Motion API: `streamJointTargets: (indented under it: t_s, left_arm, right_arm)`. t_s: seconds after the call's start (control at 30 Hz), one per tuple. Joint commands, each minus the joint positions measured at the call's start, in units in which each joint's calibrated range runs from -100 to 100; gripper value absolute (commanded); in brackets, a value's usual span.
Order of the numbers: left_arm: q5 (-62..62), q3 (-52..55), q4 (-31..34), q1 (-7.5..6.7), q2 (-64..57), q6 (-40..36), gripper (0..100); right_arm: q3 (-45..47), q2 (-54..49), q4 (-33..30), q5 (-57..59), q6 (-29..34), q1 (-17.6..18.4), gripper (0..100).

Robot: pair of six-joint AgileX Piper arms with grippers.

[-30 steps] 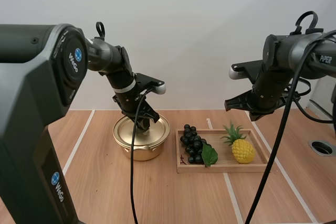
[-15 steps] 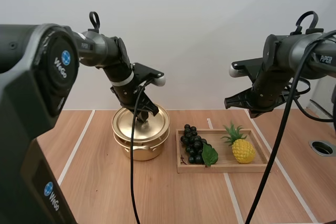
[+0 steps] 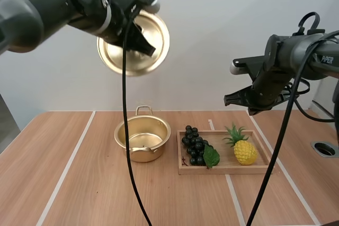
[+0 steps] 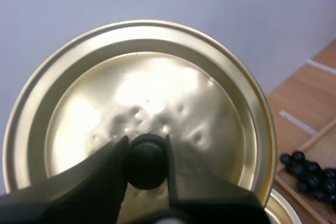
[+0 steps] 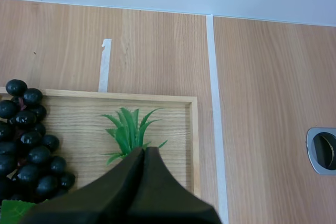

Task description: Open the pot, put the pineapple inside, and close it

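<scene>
The left claw (image 3: 142, 41) is clenched on the black knob (image 4: 147, 163) of the golden lid (image 3: 119, 59), the lid tilted and hanging high in the air, with the open pot (image 3: 139, 154) well below that claw on the table (image 3: 95, 194). The pot looks empty, so the opening step seems done and the pineapple comes next. The right claw (image 3: 229, 100) holds nothing; in its wrist view the fingers lie pressed together as one dark wedge. The pineapple (image 3: 245, 152) sits beneath this claw, at the end of the wooden tray (image 3: 228, 169) farther from the pot, and its green crown (image 5: 128, 129) shows just past the closed fingertips. Its long axis seems to run from crown to body, the crown pointing up and away from the arms' bases. The grapes (image 3: 194, 146) lie between the pineapple and the pot. The right arm is plainly the nearer one and free, so it would likely need to spread its fingers and descend almost straight down.
</scene>
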Motion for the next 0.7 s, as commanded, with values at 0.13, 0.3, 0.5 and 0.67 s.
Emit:
streamJointTargets:
  t_s: [0.13,0.3,0.5,0.67]
  left_arm:
    - [1.49,-16.21,-1.52,0.87,-6.11,1.00,0]
    - [6.14,-28.77,-1.52,1.65,-5.74,2.12,0]
    - [9.88,-39.20,-1.52,1.65,-5.74,2.12,0]
    - [14.52,-44.01,-1.52,1.65,-5.87,2.77,0]
  right_arm:
    - [0.14,4.23,0.14,0.40,-0.51,-0.27,0]
    - [0.14,6.50,0.24,1.45,-0.51,-0.27,14]
    - [0.14,8.08,1.95,-0.04,-0.51,-0.27,78]
    - [0.14,9.36,2.71,-3.01,-0.51,-0.27,100]
